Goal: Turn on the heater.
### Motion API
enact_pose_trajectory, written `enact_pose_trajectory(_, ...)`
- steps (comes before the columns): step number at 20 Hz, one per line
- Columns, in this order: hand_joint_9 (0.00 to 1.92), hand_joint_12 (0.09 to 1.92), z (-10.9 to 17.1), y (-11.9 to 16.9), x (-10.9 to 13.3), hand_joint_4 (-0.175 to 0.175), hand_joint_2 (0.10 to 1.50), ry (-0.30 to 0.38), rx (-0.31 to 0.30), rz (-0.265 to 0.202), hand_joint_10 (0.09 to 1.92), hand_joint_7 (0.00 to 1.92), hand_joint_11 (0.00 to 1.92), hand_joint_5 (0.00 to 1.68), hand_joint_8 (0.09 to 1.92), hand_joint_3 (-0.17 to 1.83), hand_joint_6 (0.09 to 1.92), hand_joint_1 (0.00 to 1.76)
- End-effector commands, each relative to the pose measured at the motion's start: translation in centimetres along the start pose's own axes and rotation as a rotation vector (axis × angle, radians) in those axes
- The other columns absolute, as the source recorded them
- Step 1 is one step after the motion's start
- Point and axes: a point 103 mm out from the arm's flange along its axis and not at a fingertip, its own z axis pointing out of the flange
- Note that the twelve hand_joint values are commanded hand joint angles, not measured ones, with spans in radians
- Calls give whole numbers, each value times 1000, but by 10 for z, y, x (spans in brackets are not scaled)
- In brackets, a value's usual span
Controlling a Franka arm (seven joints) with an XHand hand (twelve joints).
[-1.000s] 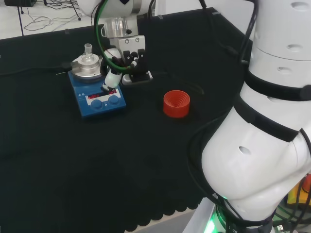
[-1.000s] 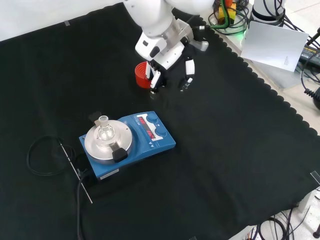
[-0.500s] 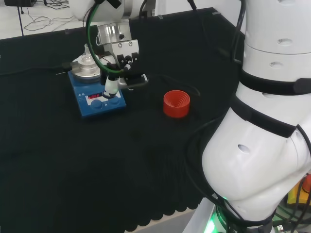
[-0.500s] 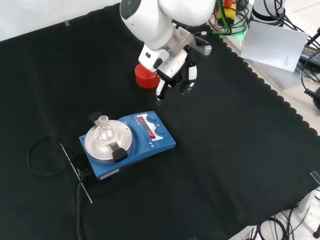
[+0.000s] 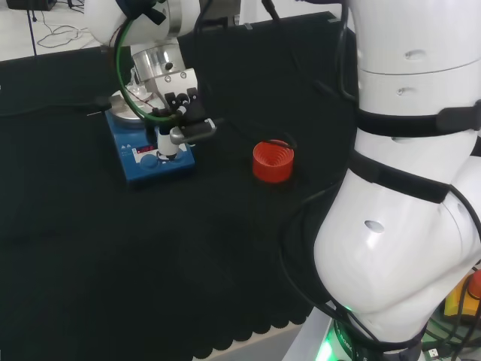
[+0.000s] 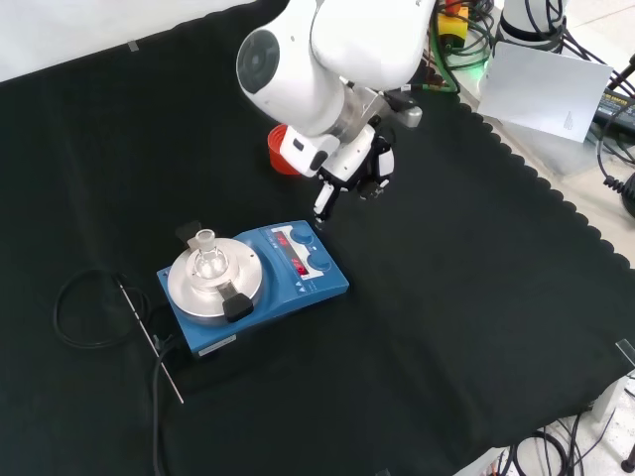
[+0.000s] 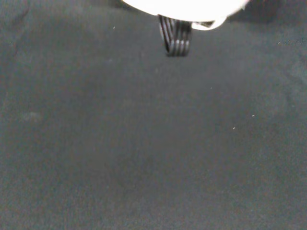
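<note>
The heater (image 6: pixel 260 283) just below the robot hand (image 6: pixel 355 171) has a blue body, a round silver-grey top plate (image 6: pixel 213 281), a strip of red lit display and two blue knobs — on the plate stands a small flask (image 6: pixel 205 256) of clear glass. The robot hand itself is black and white. Beside it, the ribbed stand (image 5: pixel 273 160) is bright red. The table (image 6: pixel 476 327) wears plain black cloth, scalloped along its edge — a black cable (image 6: pixel 81 307) coils on it beyond the heater.

place: lab | evidence: heater (image 6: pixel 254 286) carrying small glass flask (image 6: pixel 205 260) sitting on black-clothed table (image 6: pixel 476 297) | cables (image 6: pixel 451 40) trailing at far right edge
</note>
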Motion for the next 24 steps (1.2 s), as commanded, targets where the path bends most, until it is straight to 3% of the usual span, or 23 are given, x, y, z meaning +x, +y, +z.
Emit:
enact_pose_trajectory(1, 1735, 1278, 6, 6, 3, -127, 673, 11, 50, -23, 1366, 1693, 1274, 232, 1466, 1031, 615, 1422)
enact_pose_trajectory(8, 1744, 1283, 7, 10, 1, -121, 661, 31, 56, -35, 1362, 1696, 1274, 227, 1472, 1059, 455, 1426)
enact_pose_trajectory(24, 1740, 1282, 20, 27, 3, -110, 661, 28, 92, -48, 1366, 1690, 1270, 253, 1477, 1067, 323, 1428)
